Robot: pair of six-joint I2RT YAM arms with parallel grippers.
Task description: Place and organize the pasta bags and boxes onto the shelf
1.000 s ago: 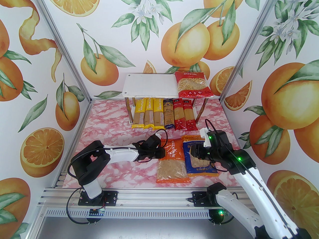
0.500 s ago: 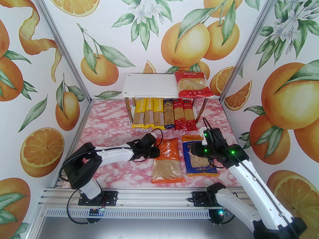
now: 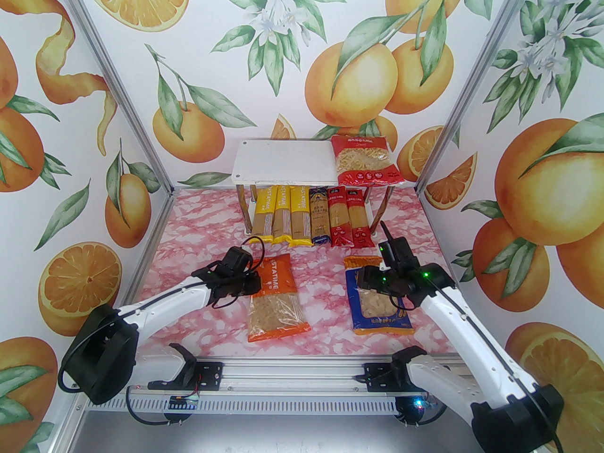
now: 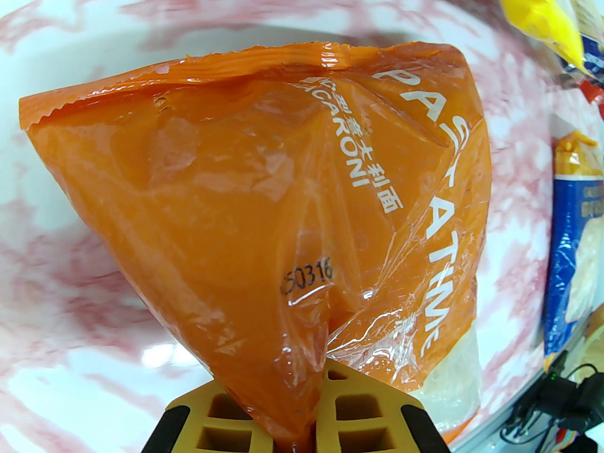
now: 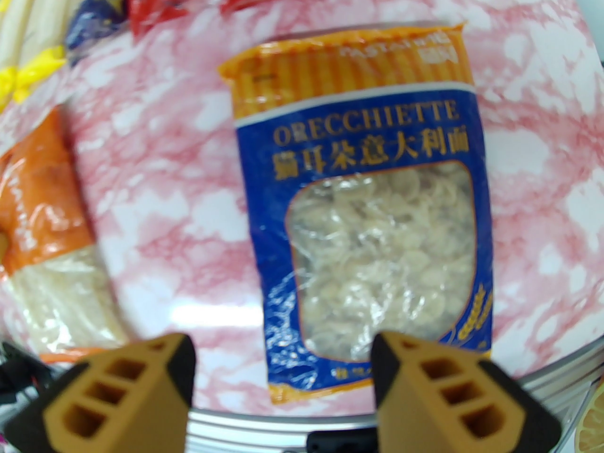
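An orange pasta bag (image 3: 276, 300) lies on the pink marble table, and my left gripper (image 3: 251, 285) is shut on its left edge. In the left wrist view the yellow fingers (image 4: 358, 404) pinch a fold of that orange bag (image 4: 283, 182). A blue orecchiette bag (image 3: 380, 307) lies flat to the right. Over its upper left part hovers my right gripper (image 3: 365, 281), open and holding nothing. The right wrist view has the blue bag (image 5: 368, 196) below the spread gripper (image 5: 283, 371). The shelf (image 3: 283, 163) stands at the back.
A red pasta bag (image 3: 364, 161) lies on the right of the shelf's top board. Below it several spaghetti packs stand side by side: yellow packs (image 3: 282, 215), a dark blue pack (image 3: 320, 217) and red packs (image 3: 349, 217). Aluminium rail (image 3: 283, 371) borders the near edge.
My left arm has dragged the orange bag to the left, away from the blue bag. My right gripper has opened wider and shifted slightly toward the shelf.
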